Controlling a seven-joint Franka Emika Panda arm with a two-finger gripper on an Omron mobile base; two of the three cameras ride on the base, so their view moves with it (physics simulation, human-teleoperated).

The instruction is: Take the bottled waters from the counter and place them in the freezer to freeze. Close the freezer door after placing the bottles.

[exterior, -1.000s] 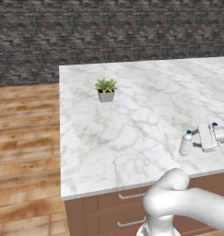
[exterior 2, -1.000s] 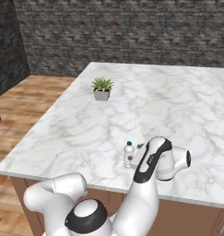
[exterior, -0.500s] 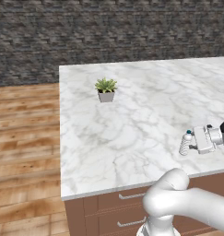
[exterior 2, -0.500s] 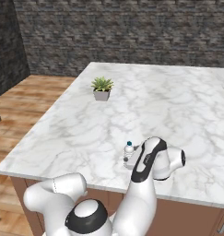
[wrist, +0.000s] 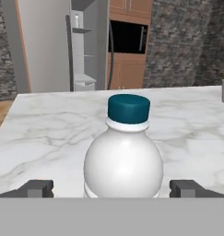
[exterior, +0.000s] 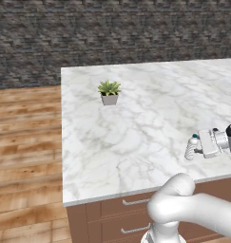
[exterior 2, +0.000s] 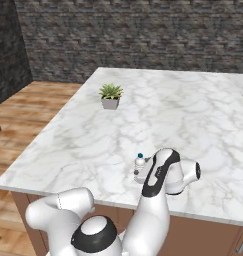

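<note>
Lowered and drawn slightly nearer the counter's front edge since the earlier frames, the gripper (wrist: 111, 189) is hovering with jaws spread wide, either side of an ungripped bottled water (wrist: 123, 154). This smooth, rounded white plastic bottle with its dark teal cap (wrist: 128, 109) is standing upright, long axis vertical, on the grey-veined white marble counter (exterior: 136, 137). Farther off, a potted plant (exterior: 109, 92) is sitting. Beyond, the grey freezer (wrist: 83, 46) is standing open, pale shelves showing.
</note>
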